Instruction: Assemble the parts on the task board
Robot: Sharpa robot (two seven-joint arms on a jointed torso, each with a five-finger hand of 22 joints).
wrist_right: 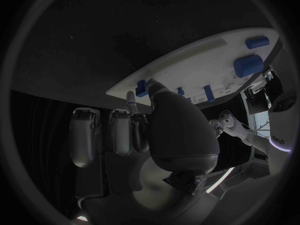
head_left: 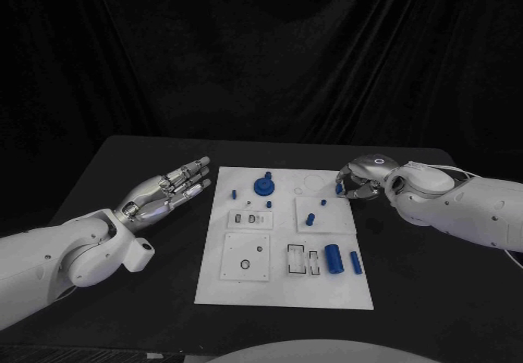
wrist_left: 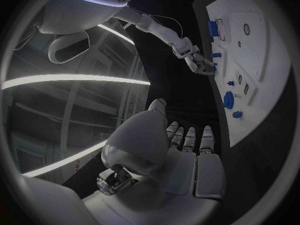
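Note:
The white task board (head_left: 283, 291) lies mid-table. On it are a round blue knob part (head_left: 264, 184), several small blue pegs such as one (head_left: 310, 220) near the middle, a thick blue cylinder (head_left: 333, 259) and a slimmer blue bar (head_left: 355, 262). My right hand (head_left: 362, 181) is at the board's far right corner, thumb and a finger pinching a small blue part (head_left: 339, 187); the same small blue part (wrist_right: 142, 88) shows at the board's edge. My left hand (head_left: 163, 193) hovers left of the board, open, fingers stretched out, holding nothing.
The board also has a round recess (head_left: 314, 182), two small slots (head_left: 251, 218), a square plate with a hole (head_left: 246, 257) and rectangular frames (head_left: 296, 259). Black table (head_left: 436, 287) surrounds it, with a dark curtain behind.

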